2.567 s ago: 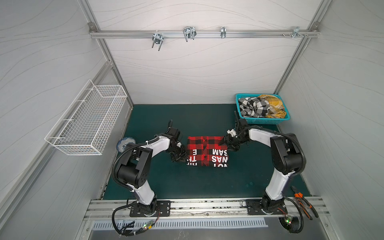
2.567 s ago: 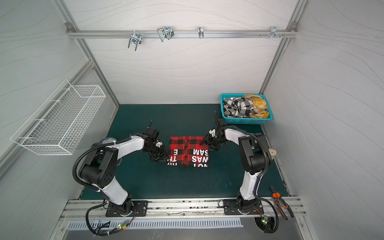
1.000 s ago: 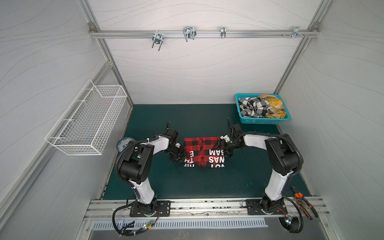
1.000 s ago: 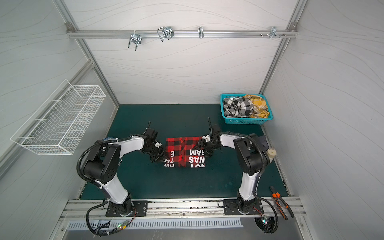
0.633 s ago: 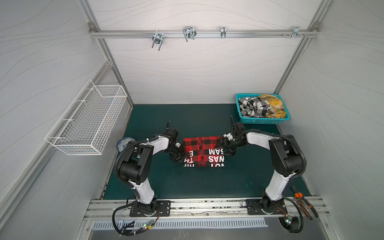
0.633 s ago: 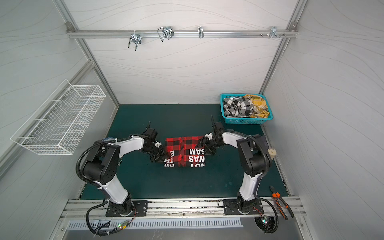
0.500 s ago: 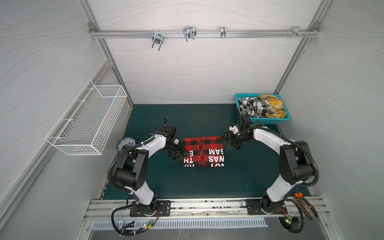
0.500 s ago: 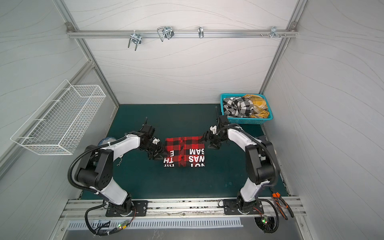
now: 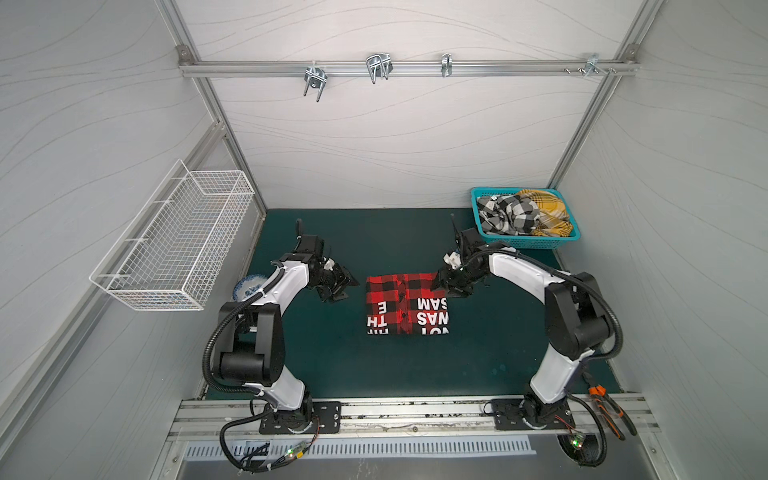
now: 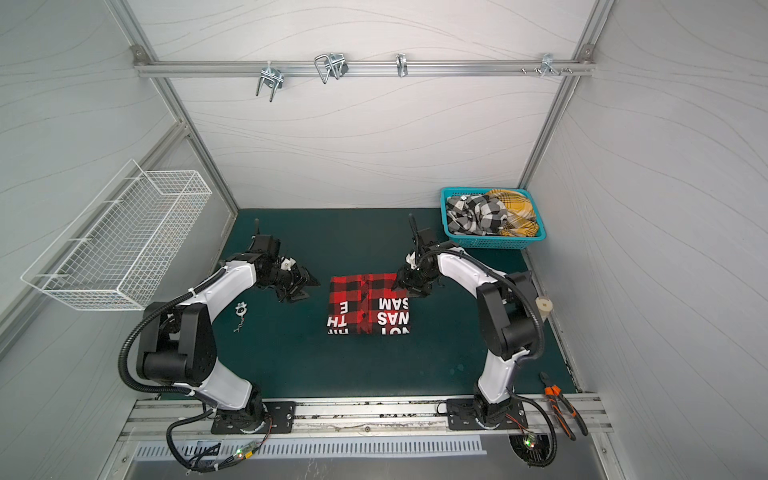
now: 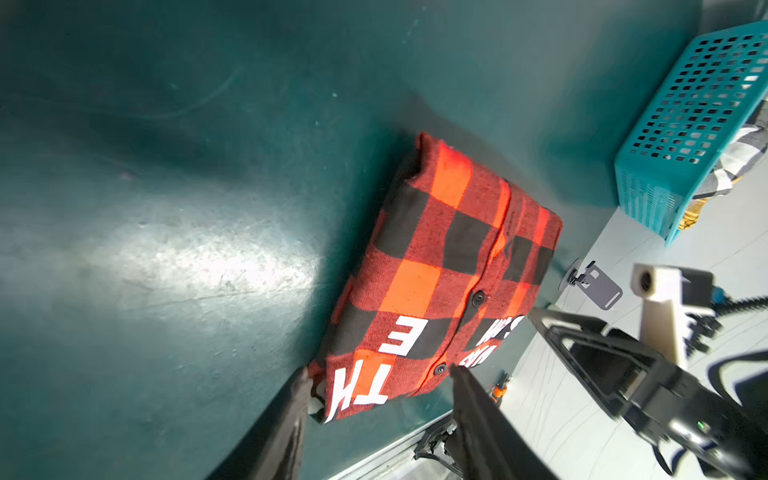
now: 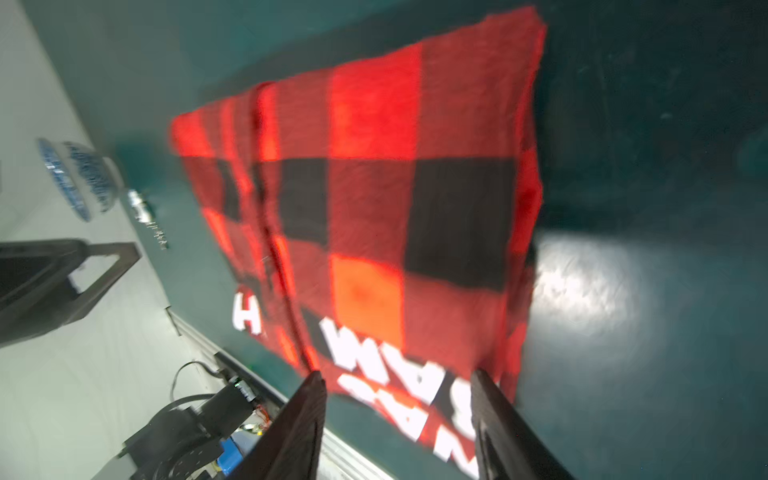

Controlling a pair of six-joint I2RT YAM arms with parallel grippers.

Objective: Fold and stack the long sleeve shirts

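Left gripper (image 9: 348, 290): jaws apart and empty. It sits low over the green mat (image 9: 374, 365), just beside the left edge of the red-and-black shirt (image 9: 407, 303) and not touching it. The left wrist view shows both fingers (image 11: 469, 399) clear of the cloth.

Right gripper (image 9: 442, 286): jaws apart, placed over the far right corner of the same shirt. The right wrist view is blurred. It shows a gap between the fingers (image 12: 307, 407) with cloth beyond them. Contact with the cloth cannot be confirmed.

Red-and-black shirt: folded to a compact rectangle and lying flat near the middle of the mat between the two grippers. White block letters run across its near half, and the button strip runs down the middle.

Blue basket (image 9: 523, 243): at the far right corner of the mat, well apart from the folded shirt. It holds the black-and-white shirt (image 9: 507, 214) and the yellow shirt (image 9: 544, 208), both crumpled, with the yellow one on the right.

Other items: a wire basket (image 9: 174, 245) is mounted on the left wall, and pliers (image 9: 611, 409) lie on the front rail at the right.
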